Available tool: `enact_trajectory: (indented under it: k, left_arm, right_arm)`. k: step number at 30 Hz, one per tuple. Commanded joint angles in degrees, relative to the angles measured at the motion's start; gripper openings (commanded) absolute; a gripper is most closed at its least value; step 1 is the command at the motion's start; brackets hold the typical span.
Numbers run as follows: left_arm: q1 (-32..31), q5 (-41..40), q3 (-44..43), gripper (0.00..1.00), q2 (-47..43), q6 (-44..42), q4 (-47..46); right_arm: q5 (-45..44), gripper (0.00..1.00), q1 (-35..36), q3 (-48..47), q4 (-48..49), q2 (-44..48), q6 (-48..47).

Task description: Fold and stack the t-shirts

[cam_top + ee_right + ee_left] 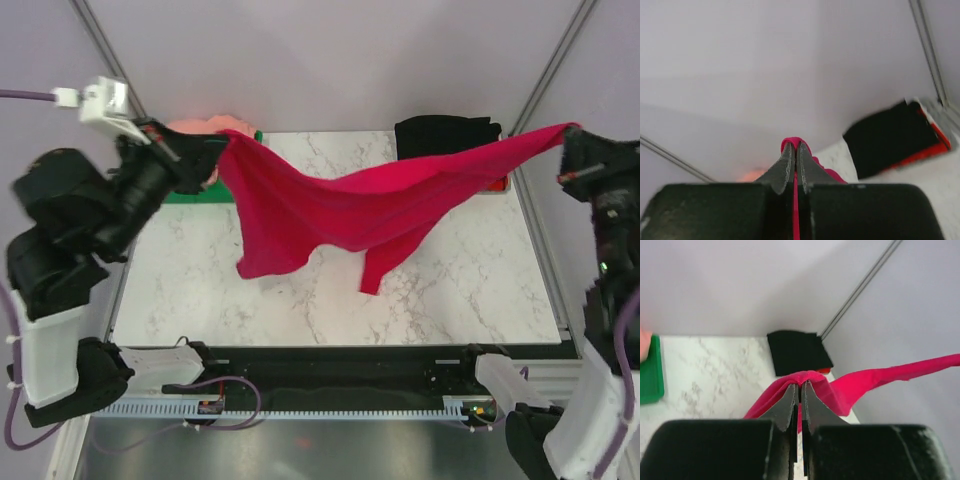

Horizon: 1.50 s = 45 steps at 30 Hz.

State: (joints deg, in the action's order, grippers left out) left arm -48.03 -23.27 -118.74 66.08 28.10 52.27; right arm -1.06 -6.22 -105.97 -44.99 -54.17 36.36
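Note:
The crimson-red t-shirt [350, 215] hangs stretched in the air between my two grippers, its lower part drooping toward the marble table [460, 300]. My left gripper [222, 148] is shut on its left end, seen in the left wrist view [801, 382] with cloth [850, 390] pinched between the jaws. My right gripper [570, 135] is shut on its right end, seen in the right wrist view [796, 145]. A folded black t-shirt [447, 135] lies at the back right, also in the left wrist view [797, 351] and right wrist view [890, 137]. The salmon-pink t-shirt [205, 127] lies at the back left.
A green plastic tray [195, 193] sits at the back left under the pink shirt, also in the left wrist view [651, 372]. A red object [497, 184] shows under the black shirt. Frame poles run up at both back corners.

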Motion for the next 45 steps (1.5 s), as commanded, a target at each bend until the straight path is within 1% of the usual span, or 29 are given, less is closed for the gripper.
enact_trajectory:
  k: [1, 3, 6, 9, 11, 14, 15, 16, 17, 18, 19, 20, 22, 23, 24, 27, 28, 29, 31, 32, 33, 34, 35, 36, 38, 41, 43, 44, 45]
  left_arm:
    - [-0.22, 2.52, -11.31, 0.02, 0.37, -10.6, 4.6]
    - [-0.22, 3.49, -12.22, 0.02, -1.39, -12.53, 3.37]
    - [-0.22, 1.48, -8.45, 0.02, -7.01, -15.0, 0.91]
    - [-0.22, -1.94, -1.34, 0.02, -13.6, -16.66, -4.09]
    - [-0.22, -2.05, 2.54, 0.02, -16.76, -17.54, -8.05]
    - [-0.22, -4.5, 3.86, 0.02, -15.99, -18.34, -9.2]
    - [-0.22, -6.33, 3.95, 0.02, -13.55, -19.47, -9.03]
    - [-0.22, -7.74, 4.74, 0.02, -12.31, -20.01, -8.85]
    - [-0.22, -9.5, 5.35, 0.02, -10.9, -20.27, -9.03]
    - [-0.22, -13.78, 6.32, 0.02, -8.8, -21.14, -9.55]
    - [-0.13, -15.74, 9.2, 0.02, -7.82, -22.02, -10.86]
    - [-0.13, -19.15, 10.71, 0.02, -6.94, -22.99, -13.4]
    - [2.48, -20.15, 14.04, 0.02, -3.44, -24.32, -14.91]
    - [5.9, -13.54, 14.49, 0.02, -1.85, -20.92, -12.31]
    - [15.94, -7.9, 14.67, 0.02, -0.01, -18.02, -10.89]
    - [29.35, 6.44, 22.3, 0.02, 5.97, -11.42, -12.27]
    - [30.88, 7.61, 27.19, 0.02, 7.55, -10.7, -13.93]
    - [32.2, 8.49, 29.51, 0.02, 11.74, -10.17, -15.6]
    - [35.01, 10.78, 34.16, 0.02, 16.42, -9.2, -21.05]
    - [35.81, 13.14, 35.06, 0.02, 21.06, -9.03, -22.46]
    - [37.64, 15.51, 35.67, 0.09, 23.97, -9.02, -24.22]
    - [38.62, 17.53, 35.68, 0.26, 26.44, -8.68, -25.71]
    - [39.41, 19.64, 35.16, 0.54, 31.77, -7.98, -25.9]
    - [40.9, 20.45, 34.2, 0.64, 34.09, -7.8, -25.56]
    - [41.61, 21.59, 31.73, 0.88, 37.26, -6.22, -23.97]
    - [41.7, 20.9, 32.34, 0.9, 36.84, -5.17, -23.79]
    - [41.62, 20.11, 34.7, 0.9, 32.9, -4.37, -23.79]
    - [41.61, 20.02, 35.76, 0.9, 31.49, -3.84, -23.79]
    - [41.44, 19.84, 38.29, 0.9, 29.73, -3.67, -23.79]
  right_arm:
    - [-9.21, 0.0, 0.24, -11.87, -2.38, 3.63, -1.2]
    - [-14.22, 0.0, 1.03, -16.17, -2.12, 5.21, -2.69]
    - [-19.93, 0.0, 2.35, -14.97, 3.05, 10.13, -7.26]
    - [-22.58, 0.0, 4.54, -13.48, 7.63, 13.04, -11.04]
    - [-20.31, 0.0, 5.42, -14.77, 9.91, 12.17, -14.1]
    - [-14.77, 0.0, 5.43, -16.89, 10.54, 7.17, -15.18]
    - [-14.33, 0.0, 5.43, -17.16, 10.63, 5.41, -14.92]
    - [-13.28, 0.0, 5.34, -17.77, 10.11, 1.22, -15.09]
    - [-13.09, 0.0, 5.08, -18.91, 8.62, -1.17, -15.52]
    - [-12.74, 0.0, 4.81, -19.27, 7.82, -3.81, -16.14]
    - [-12.56, 0.0, 4.55, -19.18, 7.12, -8.53, -16.32]
    - [-12.74, 0.0, 4.46, -17.62, 6.59, -10.67, -16.32]
    - [-13.09, 0.0, 4.46, -14.72, 7.02, -15.84, -15.79]
    - [-12.39, 0.0, 4.55, -11.66, 8.24, -17.53, -15.79]
    - [-12.65, 0.0, 4.55, -10.32, 8.34, -19.37, -15.88]
    - [-16.5, 0.0, 5.86, -4.17, 9.66, -26.93, -17.37]
    - [-17.47, 0.0, 5.87, -2.33, 10.18, -31.13, -17.81]
    - [-18.01, 0.0, 7.96, 0.48, 10.54, -33.52, -18.08]
    - [-23.36, 0.0, 10.59, 4.35, 13.15, -38.87, -17.73]
    - [-25.55, 0.0, 11.4, 7.5, 13.96, -40.56, -17.12]
    - [-27.57, 0.16, 11.93, 8.49, 14.75, -42.05, -17.2]
    - [-28.64, 0.43, 12.28, 8.76, 15.11, -45.29, -17.02]
    - [-29.34, 0.7, 12.54, 8.51, 15.2, -46.8, -16.76]
    - [-29.35, 0.95, 12.46, 7.98, 15.46, -48.21, -17.02]
    - [-28.47, 0.98, 12.72, 6.66, 15.46, -50.59, -18.07]
    - [-27.95, 0.98, 12.9, 8.75, 16.07, -48.49, -17.99]
    - [-26.11, 0.98, 12.9, 11.56, 17.82, -43.94, -16.85]
    - [-23.84, 0.98, 13.07, 14.8, 18.36, -42.35, -16.24]
    - [-22.51, 0.98, 13.25, 16.48, 18.62, -39.63, -15.1]
